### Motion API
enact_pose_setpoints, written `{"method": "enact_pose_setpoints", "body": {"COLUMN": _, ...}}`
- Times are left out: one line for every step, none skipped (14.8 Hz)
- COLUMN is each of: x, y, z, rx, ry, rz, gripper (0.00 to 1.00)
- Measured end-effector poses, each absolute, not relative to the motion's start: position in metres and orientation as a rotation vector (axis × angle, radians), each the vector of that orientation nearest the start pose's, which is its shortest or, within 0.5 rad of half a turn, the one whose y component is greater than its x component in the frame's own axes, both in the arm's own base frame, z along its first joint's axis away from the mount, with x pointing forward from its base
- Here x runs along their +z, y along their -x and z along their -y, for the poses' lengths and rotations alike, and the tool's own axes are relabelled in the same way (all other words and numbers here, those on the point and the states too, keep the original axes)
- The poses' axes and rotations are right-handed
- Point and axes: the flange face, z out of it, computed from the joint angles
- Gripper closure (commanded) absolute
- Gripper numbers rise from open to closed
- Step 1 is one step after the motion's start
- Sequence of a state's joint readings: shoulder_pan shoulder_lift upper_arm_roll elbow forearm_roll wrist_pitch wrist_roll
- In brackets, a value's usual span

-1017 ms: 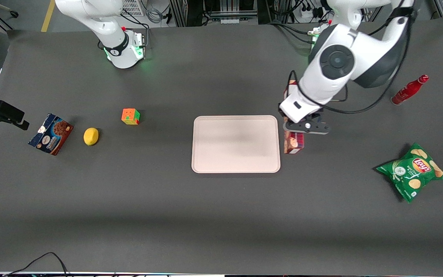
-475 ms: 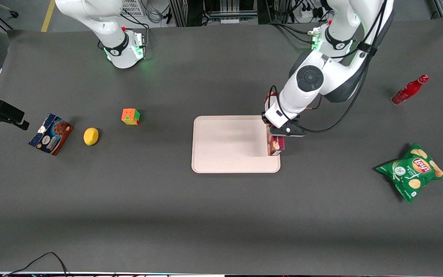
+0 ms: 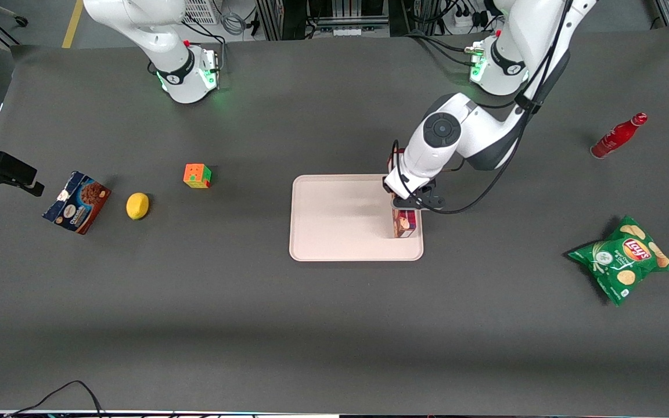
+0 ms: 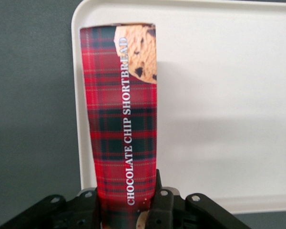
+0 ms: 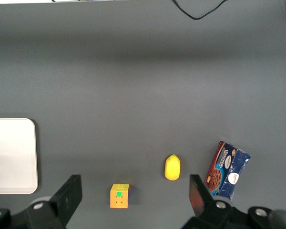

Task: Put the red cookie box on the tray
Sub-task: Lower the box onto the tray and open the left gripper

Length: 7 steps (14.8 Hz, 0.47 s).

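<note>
The red cookie box (image 3: pixel 404 223) (image 4: pixel 121 119), a slim tartan carton, is held roughly level in my left gripper (image 3: pixel 409 202) (image 4: pixel 128 210), which is shut across its middle. The carton's front end is over the pale tray (image 3: pixel 340 217) (image 4: pixel 219 109), just inside the rim at the working arm's end. Whether the carton touches the tray floor I cannot tell. One black finger (image 4: pixel 163 202) presses against the carton's side.
Toward the parked arm's end lie a colour cube (image 3: pixel 197 175), a lemon (image 3: pixel 137 205) and a blue-and-brown cookie box (image 3: pixel 76 201). Toward the working arm's end lie a green chip bag (image 3: pixel 623 258) and a red bottle (image 3: pixel 618 135).
The left arm has carried the red cookie box sideways from the table beside the tray to above the tray's edge area, and the arm has dropped lower.
</note>
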State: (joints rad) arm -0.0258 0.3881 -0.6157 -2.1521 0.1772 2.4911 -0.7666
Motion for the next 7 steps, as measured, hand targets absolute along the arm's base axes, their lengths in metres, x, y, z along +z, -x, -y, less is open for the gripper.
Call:
{"method": "enact_pose_setpoints", "body": {"x": 0.245, "y": -0.461, "z": 0.337, "rx": 0.074, "ry": 3.249, "rz": 0.046, "gripper": 1.0}}
{"method": "enact_pose_setpoints", "body": {"x": 0.238, "y": -0.464, "z": 0.333, "rx": 0.066, "ry": 3.243, "rz": 0.038, "gripper": 1.0}}
{"method": "enact_pose_setpoints", "body": {"x": 0.232, "y": -0.468, "z": 0.328, "rx": 0.052, "ry": 3.234, "rz": 0.031, "gripper": 1.0}}
{"method": "enact_pose_setpoints", "body": {"x": 0.228, "y": -0.472, "z": 0.323, "rx": 0.043, "ry": 3.23, "rz": 0.033, "gripper": 1.0}}
{"method": "enact_pose_setpoints", "body": {"x": 0.225, "y": -0.474, "z": 0.32, "rx": 0.039, "ry": 3.228, "rz": 0.036, "gripper": 1.0}}
{"method": "enact_pose_setpoints", "body": {"x": 0.225, "y": -0.474, "z": 0.32, "rx": 0.038, "ry": 3.229, "rz": 0.036, "gripper": 1.0}}
{"method": "enact_pose_setpoints", "body": {"x": 0.225, "y": -0.474, "z": 0.321, "rx": 0.035, "ry": 3.229, "rz": 0.03, "gripper": 0.96}}
